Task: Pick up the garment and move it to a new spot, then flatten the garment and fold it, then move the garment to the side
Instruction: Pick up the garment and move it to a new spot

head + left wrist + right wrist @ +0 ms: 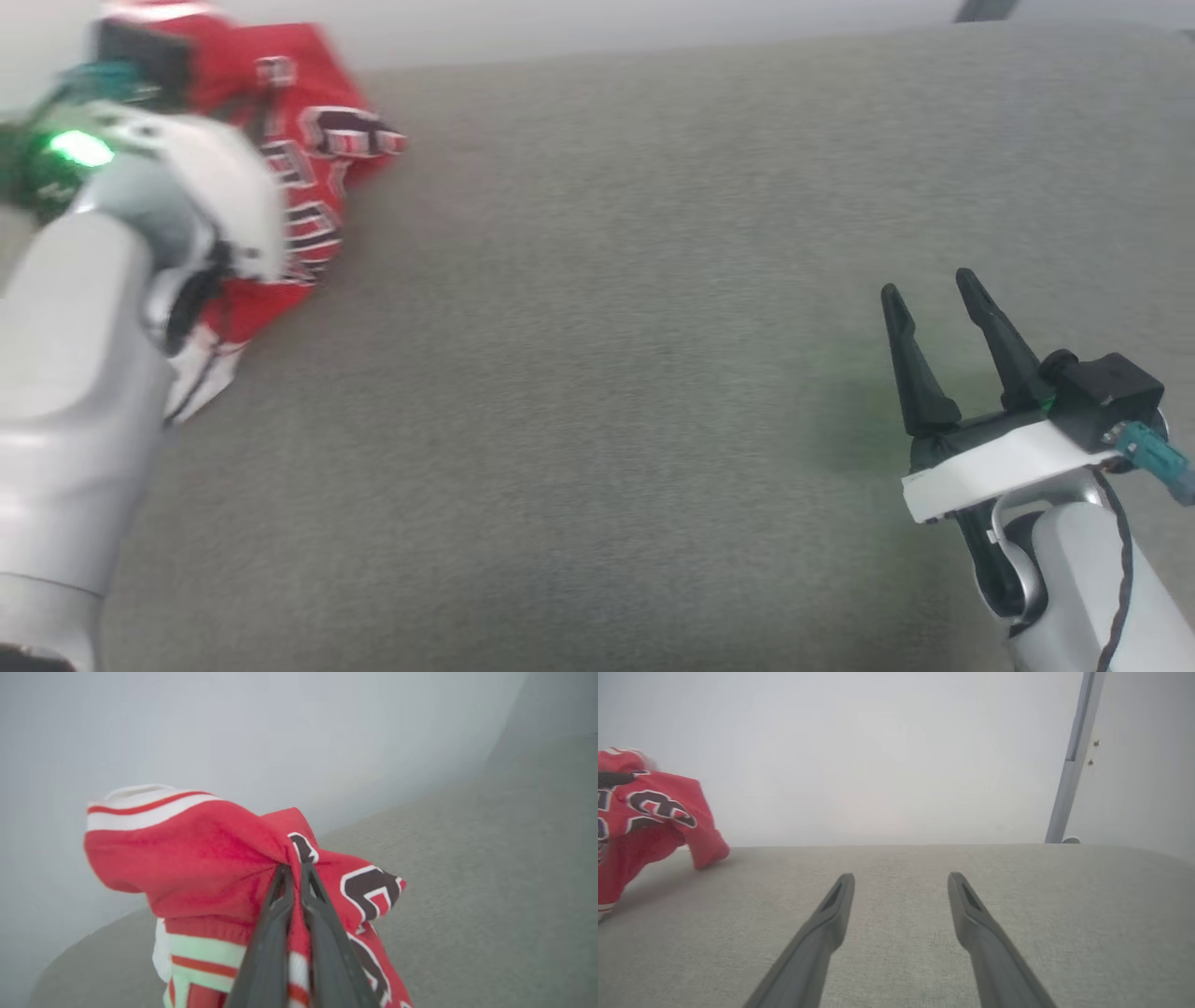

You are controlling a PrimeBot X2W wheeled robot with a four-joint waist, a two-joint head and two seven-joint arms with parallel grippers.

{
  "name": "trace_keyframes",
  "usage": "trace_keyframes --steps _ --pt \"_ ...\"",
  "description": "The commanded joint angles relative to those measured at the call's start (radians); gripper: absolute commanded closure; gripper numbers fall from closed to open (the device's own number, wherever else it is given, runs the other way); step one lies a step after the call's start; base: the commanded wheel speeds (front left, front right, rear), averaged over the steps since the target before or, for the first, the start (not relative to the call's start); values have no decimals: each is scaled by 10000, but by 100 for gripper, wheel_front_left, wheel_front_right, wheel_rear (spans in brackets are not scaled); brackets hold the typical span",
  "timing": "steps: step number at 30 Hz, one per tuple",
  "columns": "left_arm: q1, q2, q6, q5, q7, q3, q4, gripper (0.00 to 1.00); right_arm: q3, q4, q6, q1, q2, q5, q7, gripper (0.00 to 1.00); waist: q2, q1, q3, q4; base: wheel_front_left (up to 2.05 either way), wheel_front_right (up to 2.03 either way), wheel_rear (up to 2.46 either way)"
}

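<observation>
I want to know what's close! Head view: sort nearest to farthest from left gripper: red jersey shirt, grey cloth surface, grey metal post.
1. Red jersey shirt, pinched in the left gripper.
2. Grey cloth surface, just below.
3. Grey metal post, far top right.

1. The garment (210, 858) was soft, matt red cloth with ribbed striped trim.
2. The work surface (653, 373) was grey, matt woven fabric with a fine grain.
3. The right gripper (901, 877) had fingers (826, 933) of dark, matt plastic.
4. The left forearm (65, 373) had a smooth, pale shell with a slight sheen.
5. The post (1073, 765) looked like smooth grey metal.
</observation>
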Motion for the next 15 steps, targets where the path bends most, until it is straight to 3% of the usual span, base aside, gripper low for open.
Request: trace_keyframes --steps 1,8,15 --pt "-191 -79 -21 -145 86 -349 -376 100 -63 -16 1 106 78 77 -26 0 0 0 -128 -490 0 0 0" --pt "-883 -502 -18 -931 1024 -3119 -2160 100 -574 -15 1 52 510 259 -24 0 0 0 332 -1732 0 0 0" --pt "-1865 -1512 -20 -1819 1239 -5647 -1893 100 -798 66 2 -248 996 538 -26 0 0 0 1125 -3090 0 0 0"
